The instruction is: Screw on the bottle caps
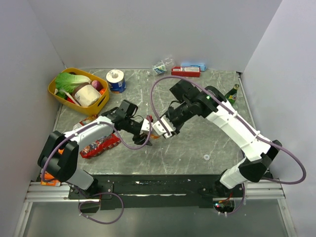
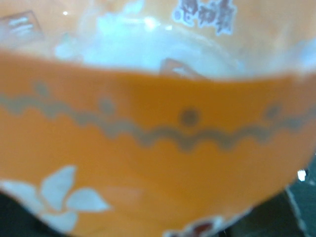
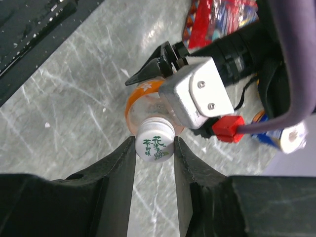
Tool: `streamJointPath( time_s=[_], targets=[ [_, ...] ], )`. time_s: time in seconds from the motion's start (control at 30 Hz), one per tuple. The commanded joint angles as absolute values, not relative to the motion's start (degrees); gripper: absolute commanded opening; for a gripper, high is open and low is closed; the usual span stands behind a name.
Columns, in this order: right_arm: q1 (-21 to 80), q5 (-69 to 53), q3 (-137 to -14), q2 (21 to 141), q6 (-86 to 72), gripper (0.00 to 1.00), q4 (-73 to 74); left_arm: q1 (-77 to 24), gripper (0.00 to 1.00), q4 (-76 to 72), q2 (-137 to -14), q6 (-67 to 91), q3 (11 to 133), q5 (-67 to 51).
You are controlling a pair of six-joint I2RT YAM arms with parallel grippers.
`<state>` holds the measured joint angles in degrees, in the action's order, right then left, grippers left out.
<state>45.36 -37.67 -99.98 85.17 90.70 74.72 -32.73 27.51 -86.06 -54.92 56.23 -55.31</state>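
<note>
Cap (image 3: 155,141) sits on bottle (image 2: 158,148) neck, mid-table. Right gripper (image 3: 154,145) fingers pinch cap; left gripper (image 1: 147,134) clamps bottle body. Looks like screwing step; next likely needs wrist twist with bottle steady.

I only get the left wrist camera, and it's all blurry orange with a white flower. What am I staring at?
Observer: An orange drink bottle, right up against that lens. The left gripper is clamped round it.
Operator: Has it got a lid?
Observer: Yes, a white cap with green writing sits on its neck, and the right gripper pinches it from both sides.
Operator: Is there another plastic bottle to do?
Observer: A clear water bottle lies by the back wall.
</note>
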Motion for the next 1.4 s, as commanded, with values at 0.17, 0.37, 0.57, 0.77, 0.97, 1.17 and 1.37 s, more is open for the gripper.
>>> streamJointPath(
  time_s=[0.17, 0.37, 0.57, 0.77, 0.97, 1.17, 1.37],
  targets=[
    [45.97, -35.51, -108.01, 92.45, 72.36, 0.00, 82.60, -32.96, 0.01, -6.92, -76.75, -28.51, 44.66, -49.06],
    [45.70, -32.79, -112.23, 98.34, 65.39, 0.00, 87.00, -34.54, 0.01, -19.15, -74.09, -22.33, 40.26, -37.89],
    [45.70, -30.07, -115.84, 103.18, 60.04, 0.00, 89.74, -36.47, 0.01, -24.16, -74.18, -18.47, 40.87, -24.62],
    [45.27, -28.74, -116.45, 105.90, 54.41, 0.00, 90.09, -39.63, 0.01, -31.10, -71.46, -19.15, 37.71, -14.43],
    [43.07, -30.06, -117.07, 108.63, 48.35, 0.00, 90.09, -42.53, 0.01, -38.58, -70.75, -19.60, 33.93, -5.22],
    [40.08, -32.69, -119.53, 111.71, 40.62, 0.00, 90.09, -44.65, 0.01, -36.83, -73.38, -21.97, 34.89, 3.16],
    [37.00, -37.00, -124.89, 114.87, 31.38, 0.00, 89.91, -45.00, 0.01, -35.95, -76.72, -24.70, 34.72, 9.75]
  ],
)
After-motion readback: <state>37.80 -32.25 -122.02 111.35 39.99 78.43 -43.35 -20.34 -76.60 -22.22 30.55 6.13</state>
